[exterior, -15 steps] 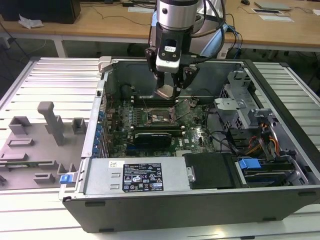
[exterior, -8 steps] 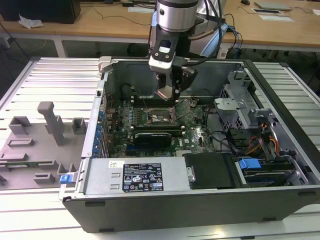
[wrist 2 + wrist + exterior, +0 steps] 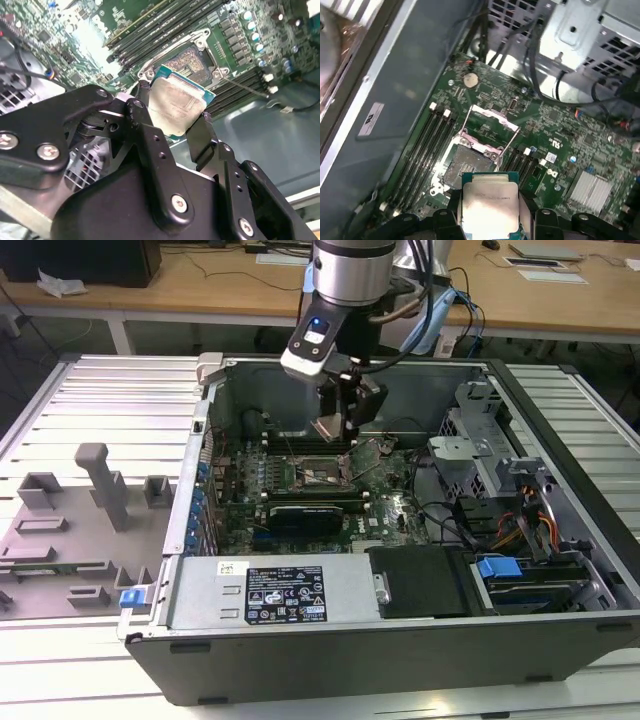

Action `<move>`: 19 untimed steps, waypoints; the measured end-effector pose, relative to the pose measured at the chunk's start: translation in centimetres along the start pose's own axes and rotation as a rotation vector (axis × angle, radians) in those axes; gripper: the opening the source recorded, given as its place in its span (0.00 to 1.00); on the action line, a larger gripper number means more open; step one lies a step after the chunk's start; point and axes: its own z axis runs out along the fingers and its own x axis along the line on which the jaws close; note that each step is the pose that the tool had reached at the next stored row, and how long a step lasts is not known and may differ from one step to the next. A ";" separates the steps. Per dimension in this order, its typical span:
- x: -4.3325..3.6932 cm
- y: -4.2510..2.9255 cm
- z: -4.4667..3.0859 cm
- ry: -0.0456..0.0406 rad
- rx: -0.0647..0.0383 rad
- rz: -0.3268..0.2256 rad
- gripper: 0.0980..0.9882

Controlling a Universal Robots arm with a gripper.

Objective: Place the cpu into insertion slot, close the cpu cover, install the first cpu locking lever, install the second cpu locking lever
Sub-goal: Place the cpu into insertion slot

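Here we go: the black two-finger gripper [image 3: 174, 116] is clamped tight on the small flat square cpu with the silvery-grey metal top [image 3: 490, 205]. It hangs above the open square socket [image 3: 466, 167] on the green motherboard [image 3: 560, 150]. The thin brownish-silver hinged cpu cover [image 3: 492, 115] stands raised just to the right of that socket.

Ribbed metal worktop [image 3: 110, 390] carrying an open computer case [image 3: 330, 665] and a grey fixture tray [image 3: 60, 540].
In the exterior view, the case lies on its side from centre towards 3 o'clock. The tray of moulded holders lies at 9 o'clock, just beside it.
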 end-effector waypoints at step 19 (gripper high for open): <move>0.58 0.14 1.49 -0.0056 -0.002 0.131 0.50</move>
